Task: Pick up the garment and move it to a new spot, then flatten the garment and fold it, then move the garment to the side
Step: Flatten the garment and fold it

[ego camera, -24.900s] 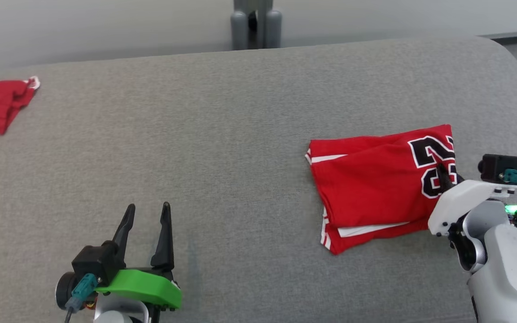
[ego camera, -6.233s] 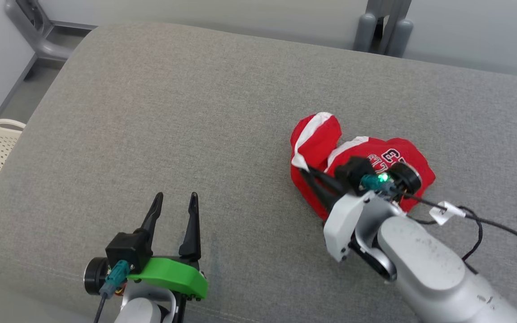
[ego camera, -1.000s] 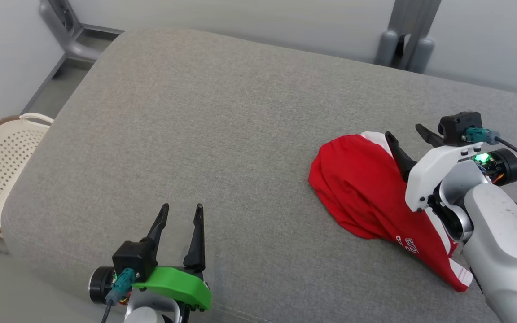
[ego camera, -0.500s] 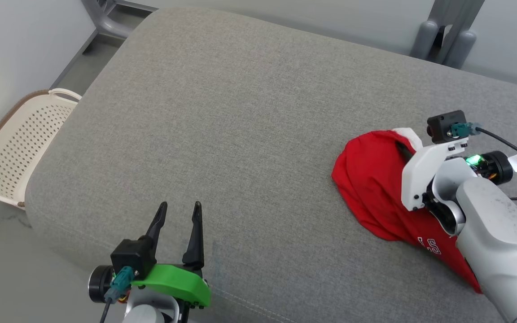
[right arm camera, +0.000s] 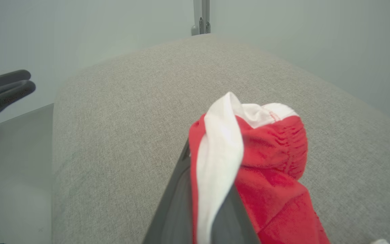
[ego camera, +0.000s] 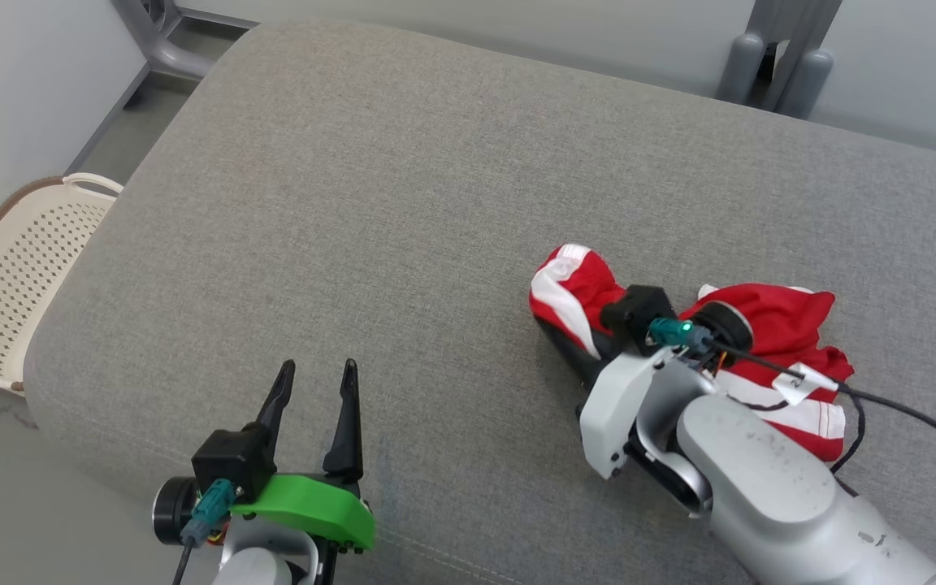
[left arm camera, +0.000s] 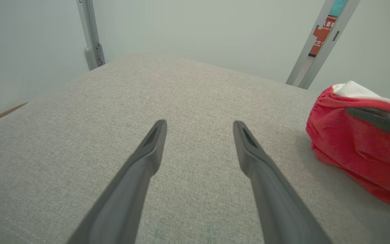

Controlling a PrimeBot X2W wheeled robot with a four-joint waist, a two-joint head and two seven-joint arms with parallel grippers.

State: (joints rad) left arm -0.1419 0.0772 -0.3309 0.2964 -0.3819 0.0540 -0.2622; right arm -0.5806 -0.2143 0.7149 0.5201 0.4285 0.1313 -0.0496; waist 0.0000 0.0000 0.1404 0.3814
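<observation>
At the right of the grey upholstered surface (ego camera: 395,203), my right gripper (ego camera: 569,349) is pressed together on a white-trimmed edge of the red garment (ego camera: 760,325). A second ago its fingers were nearly shut over the heap; now they are pinching that band of trim, which the right wrist view shows running up between them with gathered red cloth bunched just behind. The head camera has barely moved since then, so the heap's shift in the head view is real movement of the cloth.

The rest of the garment lies crumpled on the surface behind the gripper and partly under the forearm. I judge the grasp made and the held edge already lifted and being carried. With only one edge held, the cloth will likely trail and drag.

My left gripper (ego camera: 318,382) hovers spread and empty near the front edge, well apart from the garment. A cream perforated basket (ego camera: 21,276) sits beyond the surface's left end.
</observation>
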